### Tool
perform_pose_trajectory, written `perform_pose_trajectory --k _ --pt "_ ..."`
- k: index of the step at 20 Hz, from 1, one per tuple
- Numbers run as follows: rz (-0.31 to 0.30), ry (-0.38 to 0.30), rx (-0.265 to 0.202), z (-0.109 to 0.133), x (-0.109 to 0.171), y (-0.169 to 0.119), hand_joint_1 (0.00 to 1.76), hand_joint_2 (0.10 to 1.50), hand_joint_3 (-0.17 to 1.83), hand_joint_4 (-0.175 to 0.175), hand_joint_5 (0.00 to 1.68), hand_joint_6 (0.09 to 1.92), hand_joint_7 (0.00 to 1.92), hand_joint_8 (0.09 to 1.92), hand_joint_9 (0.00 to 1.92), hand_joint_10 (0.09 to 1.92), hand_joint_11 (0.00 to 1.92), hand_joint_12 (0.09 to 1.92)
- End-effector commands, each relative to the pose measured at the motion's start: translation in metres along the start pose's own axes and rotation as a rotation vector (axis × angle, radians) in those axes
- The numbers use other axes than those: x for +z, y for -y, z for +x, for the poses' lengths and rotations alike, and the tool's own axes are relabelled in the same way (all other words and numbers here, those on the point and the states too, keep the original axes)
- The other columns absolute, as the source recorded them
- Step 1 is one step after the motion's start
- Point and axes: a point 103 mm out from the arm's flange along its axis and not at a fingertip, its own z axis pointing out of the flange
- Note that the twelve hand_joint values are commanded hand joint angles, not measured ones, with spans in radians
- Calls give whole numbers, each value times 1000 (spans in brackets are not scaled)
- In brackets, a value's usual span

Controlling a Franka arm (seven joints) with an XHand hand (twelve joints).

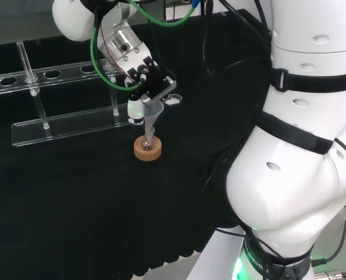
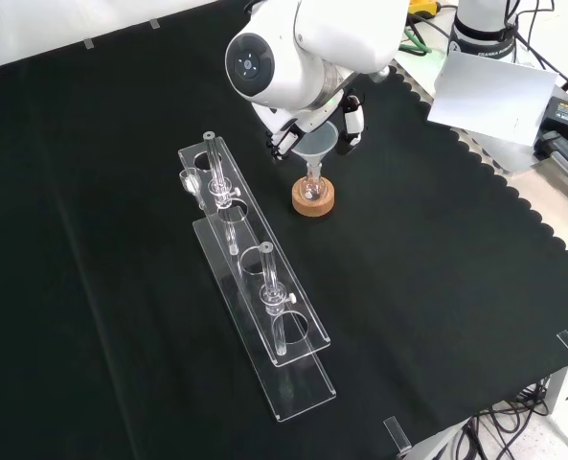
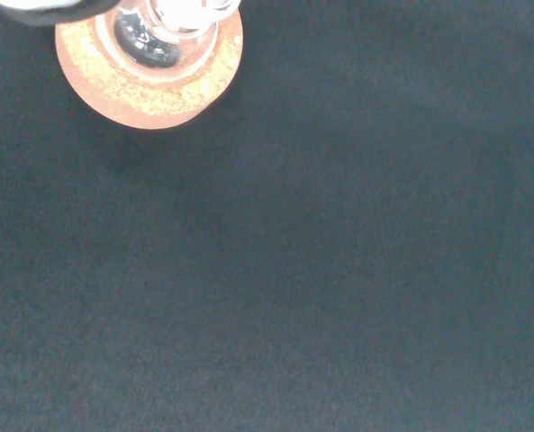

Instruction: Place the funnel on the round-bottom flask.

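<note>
Bare black cloth [image 3: 339,270], cork ring [image 3: 149,85] at edge

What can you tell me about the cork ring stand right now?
The cork ring is a low, round, tan ring with a grainy surface, lying flat on the black cloth beside the clear rack. A small clear flask sits in its centre hole. The funnel, let go by the robot hand, stands directly above it with its stem pointing down into the flask.

The hand [image 1: 148,87] is open around the funnel [image 1: 151,115] (stem down) over the cork ring [image 1: 147,149].
</note>
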Motion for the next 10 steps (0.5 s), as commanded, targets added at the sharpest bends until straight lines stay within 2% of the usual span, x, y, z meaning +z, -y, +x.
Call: perform_pose_trajectory --k 1,10 --pt "-6 -4 -2 -1 0 0 702 626 720 -42 387 166 244 727 574 653 507 1330" --pt "0 -2 -1 2 -2 -2 698 627 716 -43 389 149 234 722 569 649 499 1331"
